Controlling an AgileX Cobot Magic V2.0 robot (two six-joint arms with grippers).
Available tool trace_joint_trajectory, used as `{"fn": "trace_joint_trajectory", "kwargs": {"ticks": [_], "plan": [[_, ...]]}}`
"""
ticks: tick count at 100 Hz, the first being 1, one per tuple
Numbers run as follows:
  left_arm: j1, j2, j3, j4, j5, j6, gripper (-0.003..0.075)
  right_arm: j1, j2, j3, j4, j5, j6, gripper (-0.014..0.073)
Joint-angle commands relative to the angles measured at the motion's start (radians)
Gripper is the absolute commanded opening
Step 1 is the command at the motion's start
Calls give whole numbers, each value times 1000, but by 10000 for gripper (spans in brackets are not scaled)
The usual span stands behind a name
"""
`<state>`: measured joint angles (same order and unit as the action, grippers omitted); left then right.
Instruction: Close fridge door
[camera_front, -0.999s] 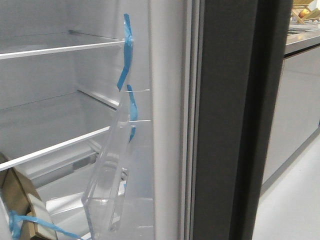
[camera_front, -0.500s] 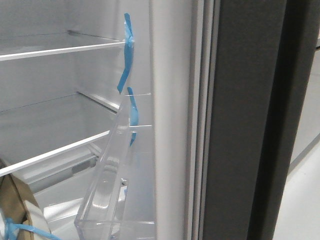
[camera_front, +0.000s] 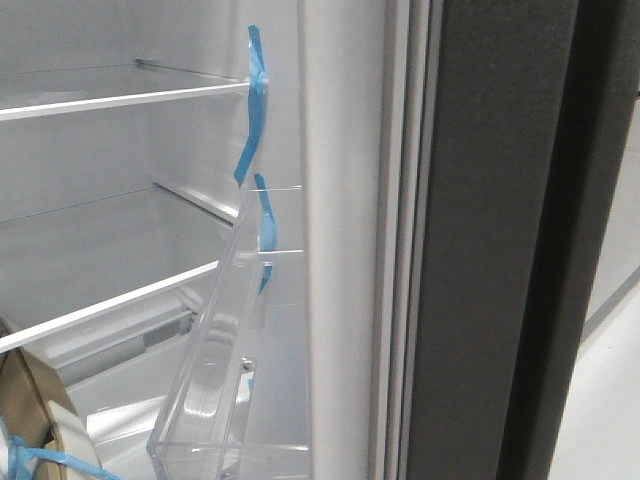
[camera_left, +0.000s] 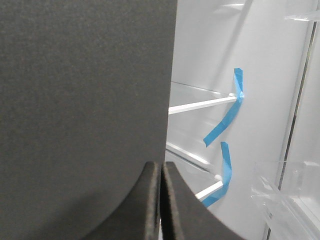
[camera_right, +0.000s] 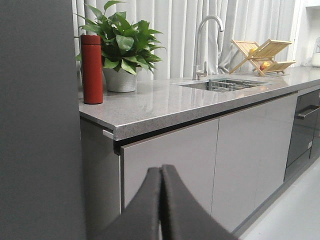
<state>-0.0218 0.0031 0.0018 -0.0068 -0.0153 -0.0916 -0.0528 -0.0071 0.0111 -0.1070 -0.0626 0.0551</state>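
- Fridge door ajar, edge-on at right of open interior; clear bin inside.
- Left fingers together; right fingers together, both empty.
- Door nearly still.

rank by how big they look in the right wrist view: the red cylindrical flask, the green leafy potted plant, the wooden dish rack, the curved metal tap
1. Green leafy potted plant, largest.
2. Red cylindrical flask.
3. Wooden dish rack and curved metal tap: too alike to rank; both stand farther from the camera, so real sizes stay unsure.
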Motion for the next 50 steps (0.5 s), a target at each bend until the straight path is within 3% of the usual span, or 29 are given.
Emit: {"fn": "trace_joint_trajectory", "kwargs": {"ticks": [1, 50], "plan": [[2, 19, 28, -2, -77, -3, -21, -5, -13, 11, 2, -73, -9, -76], [2, 19, 28, -2, -77, -3, -21, -5, -7, -7, 2, -94, 5, -76]]}}
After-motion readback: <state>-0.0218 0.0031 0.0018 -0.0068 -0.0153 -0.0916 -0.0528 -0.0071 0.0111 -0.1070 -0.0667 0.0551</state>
